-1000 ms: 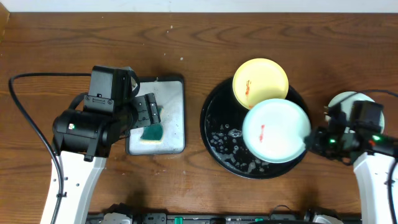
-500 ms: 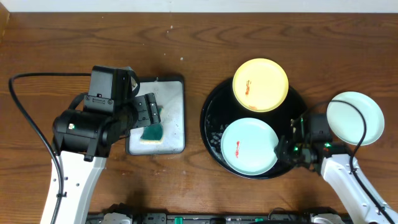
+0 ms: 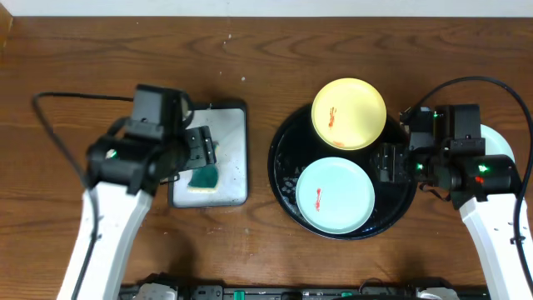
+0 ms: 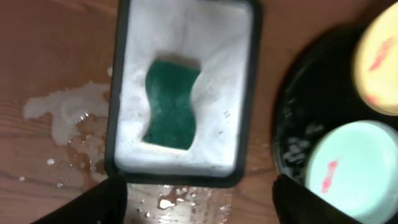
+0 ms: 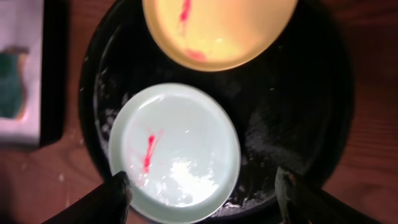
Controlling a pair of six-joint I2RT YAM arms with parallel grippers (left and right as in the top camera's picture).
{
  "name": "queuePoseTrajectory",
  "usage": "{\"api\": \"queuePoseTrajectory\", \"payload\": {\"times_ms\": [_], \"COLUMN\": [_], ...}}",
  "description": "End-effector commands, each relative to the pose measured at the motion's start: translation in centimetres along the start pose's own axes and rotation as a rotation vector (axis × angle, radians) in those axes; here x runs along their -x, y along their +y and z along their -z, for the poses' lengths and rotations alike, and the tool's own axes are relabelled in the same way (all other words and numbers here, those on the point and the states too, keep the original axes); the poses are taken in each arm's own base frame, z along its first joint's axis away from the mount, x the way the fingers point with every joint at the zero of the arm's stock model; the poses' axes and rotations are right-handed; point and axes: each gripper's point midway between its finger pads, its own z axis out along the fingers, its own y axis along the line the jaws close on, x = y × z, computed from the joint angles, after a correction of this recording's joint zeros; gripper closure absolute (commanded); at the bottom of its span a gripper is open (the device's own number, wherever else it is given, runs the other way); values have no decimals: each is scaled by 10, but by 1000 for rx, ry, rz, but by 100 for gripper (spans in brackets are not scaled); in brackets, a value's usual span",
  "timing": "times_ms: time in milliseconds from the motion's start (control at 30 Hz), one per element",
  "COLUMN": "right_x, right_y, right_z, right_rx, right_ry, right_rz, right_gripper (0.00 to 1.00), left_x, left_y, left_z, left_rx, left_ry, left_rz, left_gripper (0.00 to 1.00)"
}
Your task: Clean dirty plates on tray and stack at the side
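The round black tray holds a yellow plate at its far side and a mint plate at its near side, both streaked with red sauce. Another mint plate lies on the table to the right, mostly hidden by my right arm. My right gripper hangs open above the tray's right part. In the right wrist view the gripper holds nothing and the mint plate lies flat below it. My left gripper stands open over the green sponge.
The sponge lies in foam in a small rectangular black-rimmed tray left of the round tray. Soapy water is spilled on the wood beside and in front of it. Suds speckle the round tray's floor.
My right gripper has opened and let go of the mint plate, which now lies flat on the tray's near side. The right arm has drawn back. The left arm shifted slightly right.
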Motion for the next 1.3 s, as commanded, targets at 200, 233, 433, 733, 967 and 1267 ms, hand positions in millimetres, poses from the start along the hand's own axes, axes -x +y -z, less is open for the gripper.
{"api": "queuePoseTrajectory", "payload": {"times_ms": [200, 233, 433, 733, 967, 1267], "right_x": [-16, -17, -20, -24, -26, -35], "right_y": [17, 17, 17, 17, 17, 15], "right_z": [2, 2, 2, 2, 3, 2], "right_rx": [86, 86, 85, 84, 83, 79], "right_ry": [67, 71, 86, 102, 110, 143], "right_rz": [34, 33, 28, 23, 20, 5], "right_gripper": [1, 1, 29, 51, 57, 55], "left_x": [-45, -47, -61, -56, -42, -55], "left_y": [30, 32, 40, 35, 30, 46], "left_z": [-133, -143, -198, -192, -160, -183], "left_rx": [153, 163, 207, 194, 183, 232], "left_ry": [271, 290, 381, 395, 341, 326], "left_rz": [8, 7, -5, -1, -3, -12], "left_gripper": [30, 33, 53, 93, 37, 38]}}
